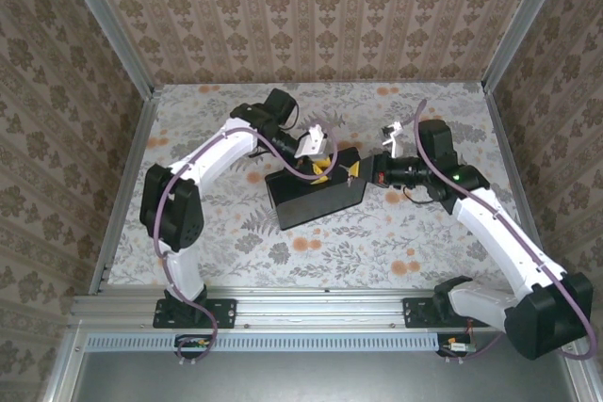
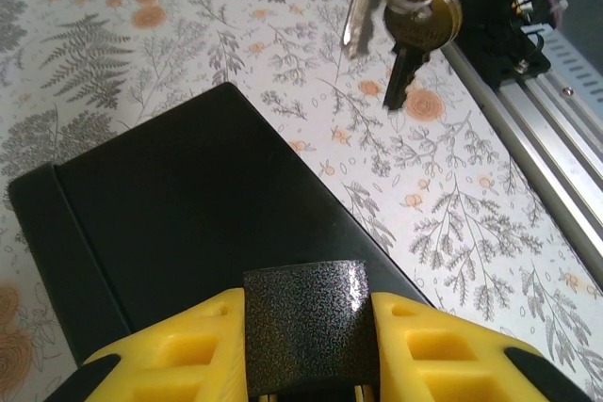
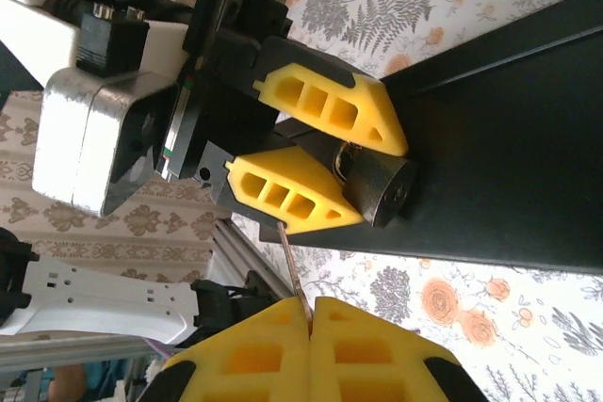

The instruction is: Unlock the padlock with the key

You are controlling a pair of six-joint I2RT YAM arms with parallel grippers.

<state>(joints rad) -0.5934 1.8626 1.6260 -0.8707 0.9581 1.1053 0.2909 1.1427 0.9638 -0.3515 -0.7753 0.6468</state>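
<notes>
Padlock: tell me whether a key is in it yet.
No: in the left wrist view the keys hang in the air, clear of the padlock, which is held in the left gripper.

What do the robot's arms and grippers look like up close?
The left arm and right arm both have white links between bulky black joints, with a purple cable looping alongside. The left gripper and right gripper end in wedge-shaped yellow fingers with rectangular cut-outs, on black mounts.
</notes>
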